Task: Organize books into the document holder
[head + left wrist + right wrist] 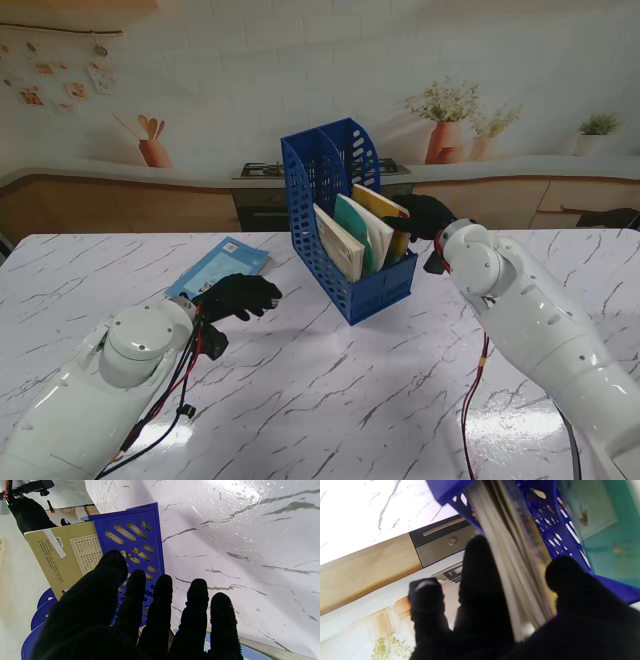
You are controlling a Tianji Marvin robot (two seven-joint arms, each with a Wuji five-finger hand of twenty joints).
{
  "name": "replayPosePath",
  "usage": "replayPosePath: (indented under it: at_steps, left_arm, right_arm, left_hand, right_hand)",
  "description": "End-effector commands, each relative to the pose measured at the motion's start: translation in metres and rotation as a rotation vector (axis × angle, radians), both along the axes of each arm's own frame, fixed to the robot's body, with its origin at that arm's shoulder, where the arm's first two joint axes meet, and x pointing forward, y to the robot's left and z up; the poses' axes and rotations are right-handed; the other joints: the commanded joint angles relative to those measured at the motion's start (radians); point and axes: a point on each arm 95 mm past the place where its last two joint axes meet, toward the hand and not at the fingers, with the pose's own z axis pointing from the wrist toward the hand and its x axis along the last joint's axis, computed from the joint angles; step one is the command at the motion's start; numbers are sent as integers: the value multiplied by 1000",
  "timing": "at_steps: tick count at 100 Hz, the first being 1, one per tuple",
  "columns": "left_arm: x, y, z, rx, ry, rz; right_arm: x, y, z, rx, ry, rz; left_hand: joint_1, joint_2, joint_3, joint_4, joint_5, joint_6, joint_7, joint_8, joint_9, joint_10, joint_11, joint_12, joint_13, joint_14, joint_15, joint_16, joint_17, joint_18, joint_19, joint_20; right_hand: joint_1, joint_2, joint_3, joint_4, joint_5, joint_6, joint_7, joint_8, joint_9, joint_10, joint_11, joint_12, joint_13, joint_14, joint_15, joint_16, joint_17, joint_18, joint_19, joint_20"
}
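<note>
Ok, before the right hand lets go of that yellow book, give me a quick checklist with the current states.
1. Yellow book inside the blue document holder, rightmost slot: ok.
2. Right hand gripping it, fingers on both sides in the right wrist view: ok.
3. Book seated on the holder floor: cannot tell, hidden.
4. Holder upright on the marble table: ok.
5. Left hand open, apart from the holder: ok.
6. Light blue book filed: not ok, flat on the table.

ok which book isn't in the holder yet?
The light blue book, lying flat on the table beside the left hand. The other three stand in the blue document holder; the right hand grips the yellow one.
</note>
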Motion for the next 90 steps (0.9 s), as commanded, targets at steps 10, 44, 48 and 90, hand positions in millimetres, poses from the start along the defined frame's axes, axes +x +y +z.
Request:
replayPosePath:
  at_steps: [10,44,48,90]
  left_arm:
    - [0,-1,-3,-5,-1,-17]
    - [3,0,-4,-1,-6,-12]
    - [3,1,-4,-1,-6,-11]
    - [5,1,-6,-8,-17,-7]
  right_arm:
    - [-6,5,1,32,-6,-13]
    - [-23,3,24,120,-69,-77]
    - [-26,1,27,124,-82,-80]
    - [-89,-14,39,160,-163,-103]
  left_hand:
    - [-1,3,-7,22,6,-24,10,-7,-1,-35,-3,-6,-26,9,-19,-11,-20,-15,-34,-2]
    - [-11,4,-3,24,6,-26,9,-7,1,-39,-4,-6,-31,-6,-50,-34,-32,-23,-52,-9]
    - [-16,8,-4,25,4,-26,8,-7,1,-38,-5,-7,-30,-14,-65,-52,-37,-25,-67,-16]
    - [-38,27,-12,34,-1,-25,0,-8,1,-45,-8,-6,-39,-8,-69,-72,-49,-27,-87,-29]
  right_hand:
    - [-85,53,-73,86,-17,5,-203,44,-104,16,-123,-86,-147,78,-348,-122,-236,38,-227,-9]
    - [-144,74,-229,85,-73,48,-305,-18,-276,45,-296,-189,-413,115,-728,-269,-591,59,-641,-175]
    - [-157,75,-241,84,-74,49,-314,-27,-279,37,-310,-199,-424,109,-744,-279,-607,57,-664,-185]
    - [-150,36,-243,90,-5,62,-274,-17,-218,53,-214,-92,-339,117,-668,-216,-593,51,-640,-141]
